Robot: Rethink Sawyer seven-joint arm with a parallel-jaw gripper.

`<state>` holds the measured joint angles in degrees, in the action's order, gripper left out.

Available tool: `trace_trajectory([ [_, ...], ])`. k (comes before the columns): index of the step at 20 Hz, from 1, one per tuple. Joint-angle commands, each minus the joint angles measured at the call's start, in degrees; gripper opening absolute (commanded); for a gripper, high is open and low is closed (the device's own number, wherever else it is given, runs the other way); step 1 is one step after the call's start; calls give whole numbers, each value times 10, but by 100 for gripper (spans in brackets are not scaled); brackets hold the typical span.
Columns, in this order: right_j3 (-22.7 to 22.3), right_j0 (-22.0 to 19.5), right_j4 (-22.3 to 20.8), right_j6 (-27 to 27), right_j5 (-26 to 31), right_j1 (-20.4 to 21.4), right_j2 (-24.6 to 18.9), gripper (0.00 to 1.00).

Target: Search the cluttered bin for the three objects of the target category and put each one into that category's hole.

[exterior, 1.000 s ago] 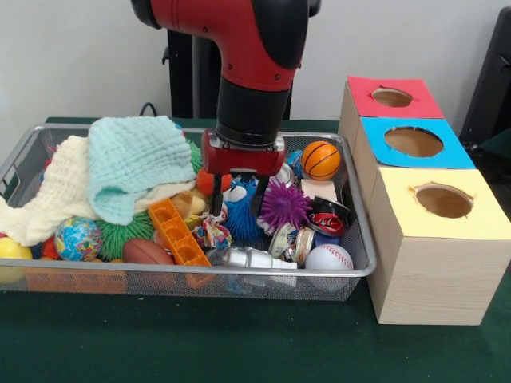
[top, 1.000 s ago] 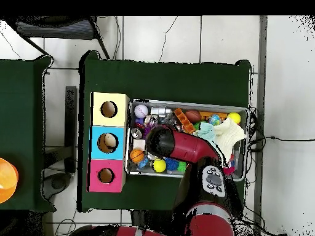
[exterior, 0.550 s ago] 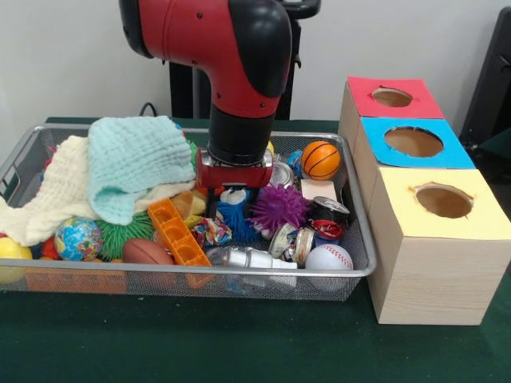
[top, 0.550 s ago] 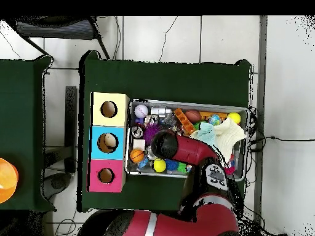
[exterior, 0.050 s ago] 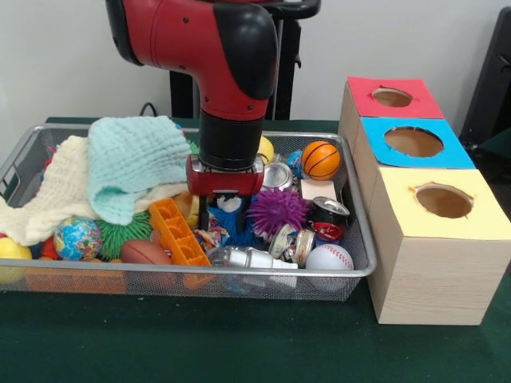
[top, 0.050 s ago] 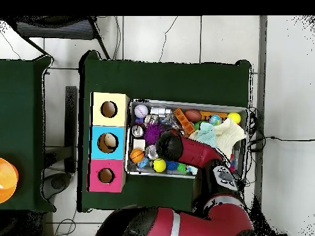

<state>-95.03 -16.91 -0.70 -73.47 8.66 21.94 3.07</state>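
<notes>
My gripper (exterior, 0.050 s ago: 224, 217) reaches down into the wire bin (exterior, 0.050 s ago: 351, 199), with its fingers apart on either side of a blue spiky toy (exterior, 0.050 s ago: 229, 209). The gripper is open, and clutter hides its tips. A purple spiky ball (exterior, 0.050 s ago: 278, 209) lies just to the right of it and an orange block (exterior, 0.050 s ago: 177, 231) to the left. Ball-shaped toys in the bin include a small basketball (exterior, 0.050 s ago: 321, 159), a baseball (exterior, 0.050 s ago: 328, 257), a football (exterior, 0.050 s ago: 146, 252) and a globe ball (exterior, 0.050 s ago: 78, 238). In the overhead view the arm (top, 0.050 s ago: 184, 149) covers the gripper.
Three boxes with holes stand beside the bin: red top (exterior, 0.050 s ago: 393, 97), blue top (exterior, 0.050 s ago: 413, 142), yellow top (exterior, 0.050 s ago: 443, 201). Mint cloth (exterior, 0.050 s ago: 132, 163) and cream cloth (exterior, 0.050 s ago: 48, 199) cover the bin's left part. Cans (exterior, 0.050 s ago: 327, 211) and a silver bottle (exterior, 0.050 s ago: 251, 258) lie near the front.
The arm has shifted left in the front view and the gripper has sunk lower into the bin, down around the blue spiky toy.
</notes>
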Motion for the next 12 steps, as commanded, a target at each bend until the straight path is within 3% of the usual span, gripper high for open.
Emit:
trace_trajectory([
  [1,-64,-62,-26,-99,-63,-52,-132,100],
  [5,-87,-113,-48,-109,-117,-76,-188,100],
  [9,-92,-194,-108,-117,-201,-145,-266,100],
  [12,-83,-216,-140,-125,-225,-171,-287,100],
])
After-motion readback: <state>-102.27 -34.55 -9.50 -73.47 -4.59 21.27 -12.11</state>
